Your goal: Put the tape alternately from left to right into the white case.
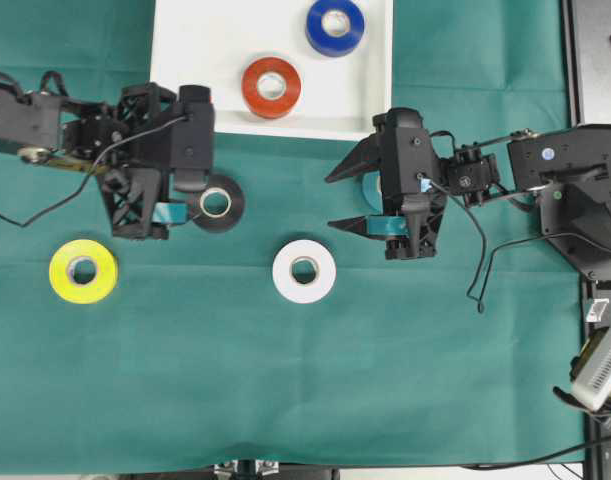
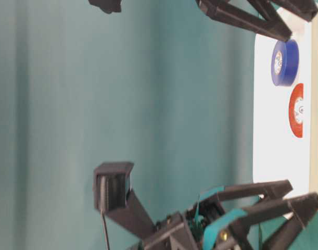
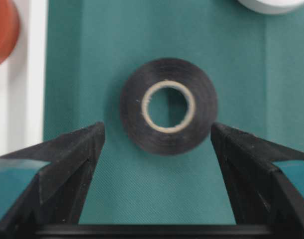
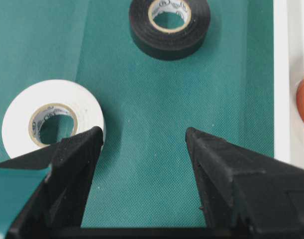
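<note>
Tape rolls are split between two places: a red roll [image 1: 271, 87] and a blue roll [image 1: 335, 26] lie flat inside the white case [image 1: 180, 90] at the cloth's far edge, while black [image 1: 217, 203], white [image 1: 304, 271] and yellow [image 1: 83, 271] rolls lie flat on the green cloth [image 1: 285, 400] — holes facing up. The left gripper [image 3: 156, 137] hangs over the black roll, fingers spread either side of it, not touching, just passing over it. The right gripper [image 1: 347, 200], fingers wide and empty, waits near the case's near right corner.
</note>
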Controlling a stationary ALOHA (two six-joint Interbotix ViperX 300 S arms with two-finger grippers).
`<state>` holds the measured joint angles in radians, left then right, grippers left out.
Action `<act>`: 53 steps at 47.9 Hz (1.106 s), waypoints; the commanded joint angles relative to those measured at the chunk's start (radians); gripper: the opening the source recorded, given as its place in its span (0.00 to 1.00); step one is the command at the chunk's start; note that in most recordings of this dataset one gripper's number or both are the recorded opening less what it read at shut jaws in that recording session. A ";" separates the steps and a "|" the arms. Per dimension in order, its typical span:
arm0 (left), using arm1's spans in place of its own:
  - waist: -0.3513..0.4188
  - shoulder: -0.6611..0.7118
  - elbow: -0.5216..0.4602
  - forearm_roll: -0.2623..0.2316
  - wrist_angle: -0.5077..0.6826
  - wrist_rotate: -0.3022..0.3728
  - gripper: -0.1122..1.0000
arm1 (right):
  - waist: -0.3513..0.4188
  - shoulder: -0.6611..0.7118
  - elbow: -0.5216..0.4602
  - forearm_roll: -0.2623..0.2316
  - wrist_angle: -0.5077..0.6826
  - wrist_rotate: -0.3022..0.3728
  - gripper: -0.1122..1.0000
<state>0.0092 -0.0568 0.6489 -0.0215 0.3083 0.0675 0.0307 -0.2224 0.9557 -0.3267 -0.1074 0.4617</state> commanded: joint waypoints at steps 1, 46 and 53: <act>-0.014 -0.052 0.020 -0.002 -0.038 0.002 0.46 | 0.003 -0.037 -0.005 -0.002 -0.009 0.002 0.76; -0.026 -0.110 0.133 -0.003 -0.196 0.002 0.46 | 0.005 -0.048 0.002 -0.002 -0.003 0.002 0.76; -0.026 -0.112 0.137 -0.003 -0.198 0.002 0.46 | 0.006 -0.077 0.023 0.000 0.012 0.002 0.76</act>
<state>-0.0138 -0.1473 0.7931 -0.0230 0.1181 0.0675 0.0307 -0.2316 0.9771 -0.3267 -0.0997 0.4617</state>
